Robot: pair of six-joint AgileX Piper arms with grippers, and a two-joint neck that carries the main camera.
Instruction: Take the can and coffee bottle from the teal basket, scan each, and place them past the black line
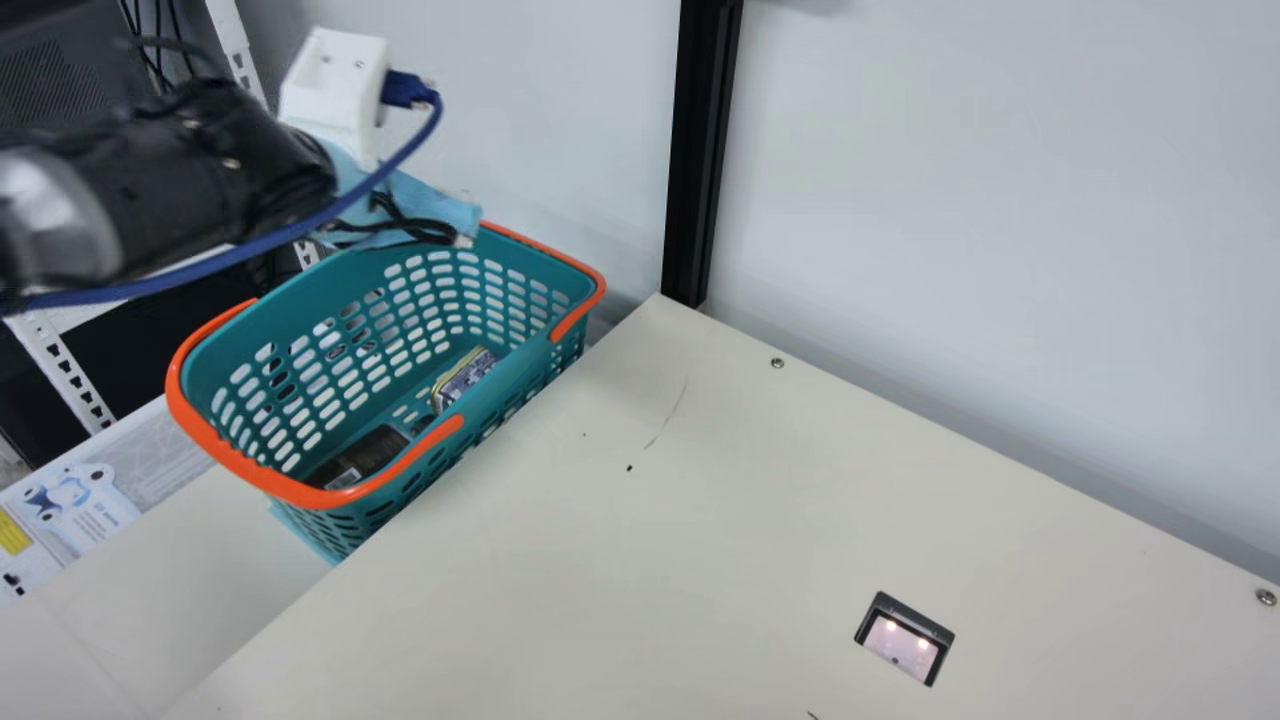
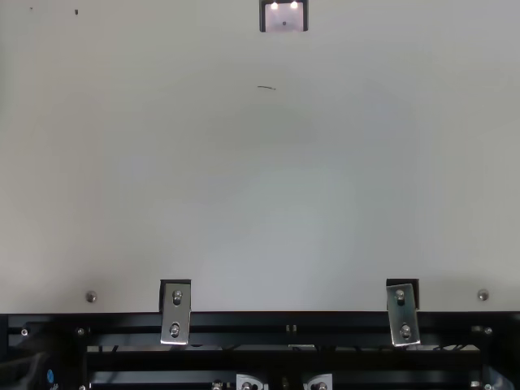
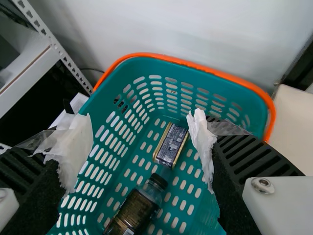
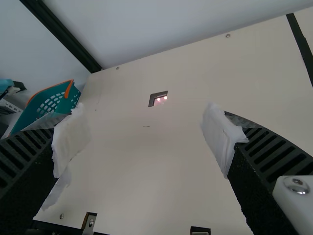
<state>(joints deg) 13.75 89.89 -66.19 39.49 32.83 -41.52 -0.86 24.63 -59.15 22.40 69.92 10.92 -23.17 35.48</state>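
My left gripper [image 1: 400, 208], wrapped in light blue, is over the far side of the teal basket [image 1: 470, 262] in the main view. In the left wrist view this gripper [image 3: 140, 139] stands open above the basket, its padded fingers apart. Between them, the can [image 3: 172, 144] lies on the basket floor, close to the cap of the dark coffee bottle [image 3: 134, 210], which is on its side. The main view shows the can [image 1: 465, 378] and bottle [image 1: 360, 458] inside too. My right gripper [image 4: 143, 139] is open over the table, holding nothing.
The scanner window [image 1: 903, 642] is set into the cream table [image 1: 650, 570], its lights on. A black line [image 4: 301, 43] crosses the tabletop at the right wrist view's edge. Behind the basket are a wall and a black post [image 1: 700, 150]; a white shelf frame [image 3: 51, 41] stands beside it.
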